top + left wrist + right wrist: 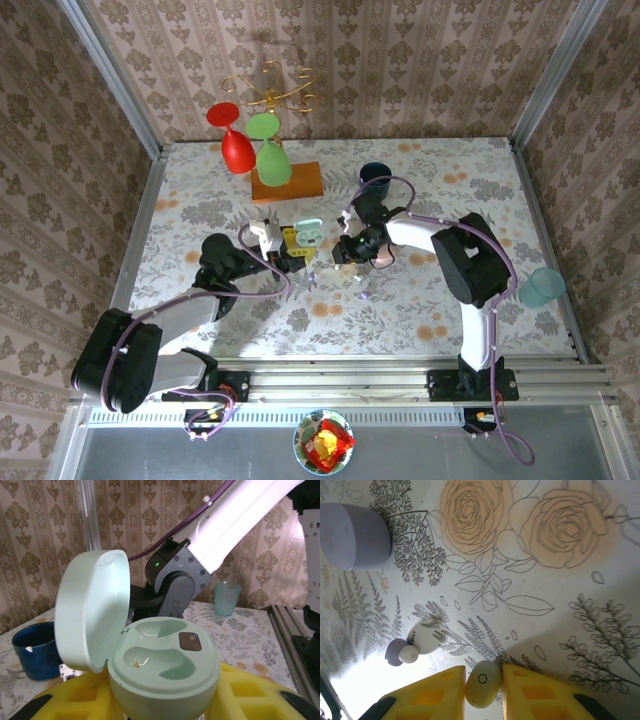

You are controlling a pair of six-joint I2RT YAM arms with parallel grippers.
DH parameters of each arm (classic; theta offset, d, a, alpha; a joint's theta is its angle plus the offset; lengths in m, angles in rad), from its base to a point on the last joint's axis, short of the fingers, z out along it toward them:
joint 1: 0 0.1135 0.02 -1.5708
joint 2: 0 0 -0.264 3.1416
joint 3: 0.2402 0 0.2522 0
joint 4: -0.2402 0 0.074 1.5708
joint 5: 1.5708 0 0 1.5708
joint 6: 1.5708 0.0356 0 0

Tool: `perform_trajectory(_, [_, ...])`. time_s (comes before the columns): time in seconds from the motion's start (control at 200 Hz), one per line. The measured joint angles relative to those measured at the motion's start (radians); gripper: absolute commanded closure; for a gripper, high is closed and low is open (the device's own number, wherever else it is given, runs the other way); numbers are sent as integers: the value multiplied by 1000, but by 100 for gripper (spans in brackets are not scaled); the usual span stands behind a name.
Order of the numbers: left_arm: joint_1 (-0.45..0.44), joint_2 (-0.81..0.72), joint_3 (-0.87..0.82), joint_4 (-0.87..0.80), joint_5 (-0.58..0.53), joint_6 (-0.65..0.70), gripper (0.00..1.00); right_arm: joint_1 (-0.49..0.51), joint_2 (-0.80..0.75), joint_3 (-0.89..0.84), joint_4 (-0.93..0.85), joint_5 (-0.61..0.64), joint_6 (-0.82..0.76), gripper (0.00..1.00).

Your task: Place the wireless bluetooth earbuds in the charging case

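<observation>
R pincer [483, 679] nips earbud [481, 694], long axis along pincer; L pincer [162, 705] clamps case [165, 667], lid open, sockets up, just left of R; 2nd bud [408, 654] on tabletop [545, 630]

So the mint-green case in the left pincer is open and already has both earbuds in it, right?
No. The mint-green case in the left pincer is open, but both its wells are empty, as the left wrist view shows; the right pincer holds one pale earbud.
</observation>
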Motion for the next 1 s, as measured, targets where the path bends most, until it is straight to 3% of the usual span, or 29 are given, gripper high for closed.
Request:
perform_trajectory(0.515, [0, 99, 0, -9, -173, 110, 62, 0, -389, -43, -25, 123, 57, 74])
perform_trajectory(1.0, [0, 186, 0, 96, -199, 109, 62, 123, -474, 133, -101, 166, 2, 74])
